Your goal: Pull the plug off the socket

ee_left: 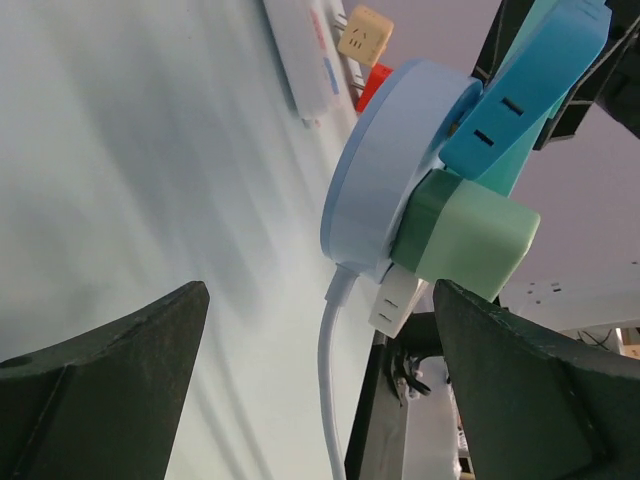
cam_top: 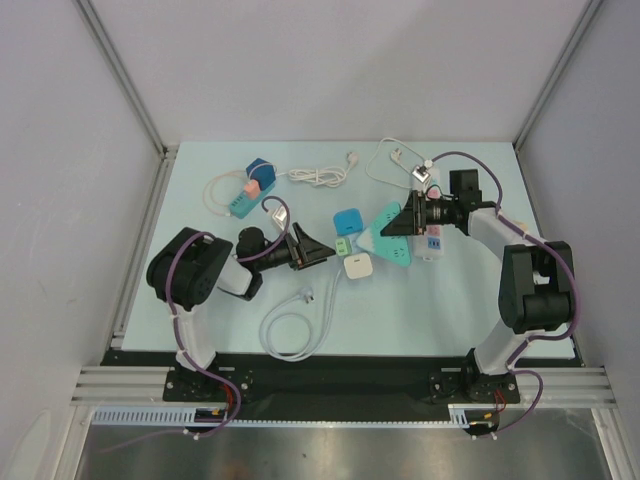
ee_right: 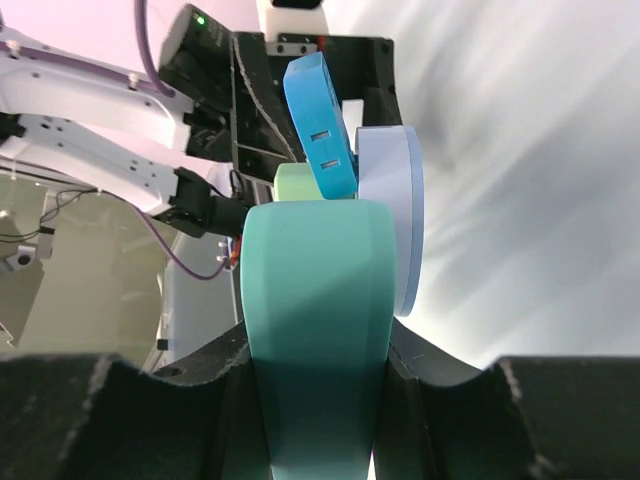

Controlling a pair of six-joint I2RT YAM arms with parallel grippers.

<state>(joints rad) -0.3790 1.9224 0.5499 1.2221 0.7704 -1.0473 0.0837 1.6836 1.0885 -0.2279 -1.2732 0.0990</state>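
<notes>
My right gripper (cam_top: pixel 405 224) is shut on the teal socket strip (cam_top: pixel 392 243), whose teal body (ee_right: pixel 315 300) fills the gap between the fingers (ee_right: pixel 215 375). A green plug (cam_top: pixel 345 246) sits at the strip's left end, next to a blue adapter (cam_top: pixel 348 219) and a pale round socket block (cam_top: pixel 358 267) with a white cable. My left gripper (cam_top: pixel 318 250) stands open just left of this cluster. In the left wrist view the green plug (ee_left: pixel 465 235), pale block (ee_left: pixel 385 170) and cable (ee_left: pixel 335 380) lie ahead of the wide-apart fingers (ee_left: pixel 110 390), touching neither. I cannot tell whether the plug is seated.
A second teal strip (cam_top: pixel 240 203) with blue and pink plugs lies at the back left. A white cable bundle (cam_top: pixel 320 175) and a charger (cam_top: pixel 422 173) lie at the back. A white power strip (cam_top: pixel 432 240) sits under the right arm. A loose plug with coiled cord (cam_top: pixel 290 325) lies in front.
</notes>
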